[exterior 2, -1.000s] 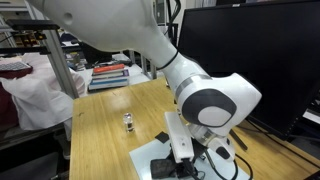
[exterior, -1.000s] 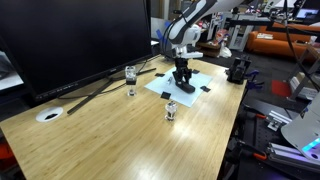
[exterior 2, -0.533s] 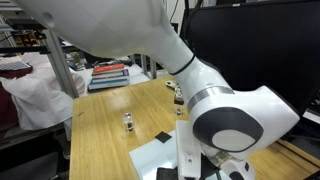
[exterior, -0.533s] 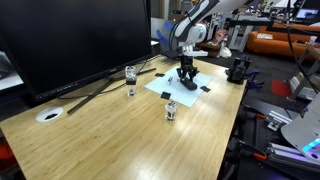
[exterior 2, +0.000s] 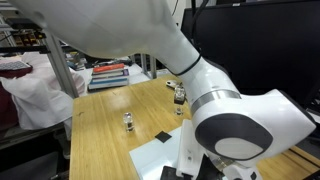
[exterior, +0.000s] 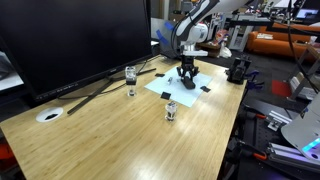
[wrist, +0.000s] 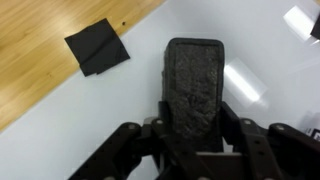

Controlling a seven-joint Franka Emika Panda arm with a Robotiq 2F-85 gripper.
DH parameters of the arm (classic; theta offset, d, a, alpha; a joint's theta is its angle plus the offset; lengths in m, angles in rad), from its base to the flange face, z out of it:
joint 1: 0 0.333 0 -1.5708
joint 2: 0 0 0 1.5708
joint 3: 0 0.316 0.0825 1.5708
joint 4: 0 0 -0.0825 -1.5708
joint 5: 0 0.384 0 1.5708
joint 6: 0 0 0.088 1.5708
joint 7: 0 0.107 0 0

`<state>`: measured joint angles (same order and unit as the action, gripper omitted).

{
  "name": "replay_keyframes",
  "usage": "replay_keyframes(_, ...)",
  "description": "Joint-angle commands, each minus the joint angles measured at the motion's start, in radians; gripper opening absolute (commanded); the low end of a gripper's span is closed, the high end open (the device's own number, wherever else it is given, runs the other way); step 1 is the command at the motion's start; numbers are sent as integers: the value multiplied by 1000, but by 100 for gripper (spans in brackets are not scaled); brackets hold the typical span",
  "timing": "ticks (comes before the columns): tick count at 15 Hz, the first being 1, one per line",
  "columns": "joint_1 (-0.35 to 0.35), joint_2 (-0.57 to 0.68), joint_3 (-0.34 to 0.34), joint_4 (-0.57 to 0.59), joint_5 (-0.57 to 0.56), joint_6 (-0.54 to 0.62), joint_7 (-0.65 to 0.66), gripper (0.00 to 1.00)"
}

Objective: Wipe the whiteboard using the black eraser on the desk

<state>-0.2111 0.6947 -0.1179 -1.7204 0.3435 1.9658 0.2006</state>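
Observation:
The whiteboard (exterior: 173, 88) lies flat on the far end of the light wooden desk (exterior: 130, 135). It also shows in an exterior view (exterior 2: 158, 160) and fills the wrist view (wrist: 90, 125). My gripper (exterior: 186, 73) stands over the board, shut on the black eraser (wrist: 195, 85). In the wrist view the gripper (wrist: 195, 122) clamps the eraser's near end between both fingers, and the eraser rests against the white surface. A black tab (wrist: 97, 47) sits at the board's edge by the wood. The arm hides the gripper in an exterior view.
A large black monitor (exterior: 75, 40) stands along the desk's back. Two small clear glass objects (exterior: 131, 78) (exterior: 171, 110) stand near the board. A white round disc (exterior: 48, 114) and cables lie at the left. A black device (exterior: 238, 70) sits on the desk's far right corner.
The gripper with the eraser has slid a short way across the whiteboard, toward its far side. The arm has swung with it and covers more of the board in an exterior view.

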Motion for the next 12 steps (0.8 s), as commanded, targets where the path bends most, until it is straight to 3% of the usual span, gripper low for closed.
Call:
replay_keyframes(1, 2, 10, 6, 18, 44, 89, 40, 26)
replay_keyframes(5, -7, 45, 25, 87, 71, 134, 49, 26)
replay_keyframes(12, -30, 136, 62, 211, 120, 93, 27, 26)
